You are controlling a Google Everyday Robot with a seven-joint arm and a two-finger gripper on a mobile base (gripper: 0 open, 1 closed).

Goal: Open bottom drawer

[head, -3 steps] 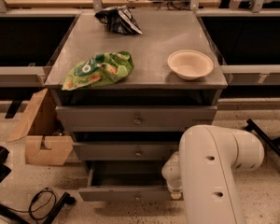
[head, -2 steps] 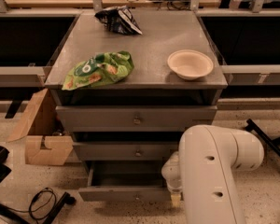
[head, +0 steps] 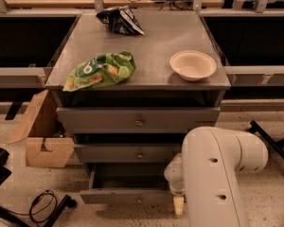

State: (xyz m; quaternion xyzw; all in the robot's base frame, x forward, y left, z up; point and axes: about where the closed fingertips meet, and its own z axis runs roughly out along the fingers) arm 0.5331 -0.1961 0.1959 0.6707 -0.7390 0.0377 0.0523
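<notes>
The grey cabinet (head: 137, 46) has three stacked drawers. The bottom drawer (head: 125, 196) stands pulled out toward me, and its shallow grey inside (head: 128, 178) shows. The middle drawer (head: 128, 152) and the top drawer (head: 137, 121) are pushed in, each with a small round knob. My gripper (head: 178, 205) is low at the right end of the bottom drawer's front. It is mostly hidden behind my white arm (head: 217, 174), with only a cream tip showing.
On the cabinet top lie a green chip bag (head: 100, 70), a dark snack bag (head: 119, 20) and a cream bowl (head: 193, 64). An open cardboard box (head: 42, 131) stands on the floor at the left. Black cables (head: 42, 205) and a black stand leg (head: 270, 136) lie on the floor.
The gripper has opened wider at the drawer's front. The bottom drawer stands pulled out as before.
</notes>
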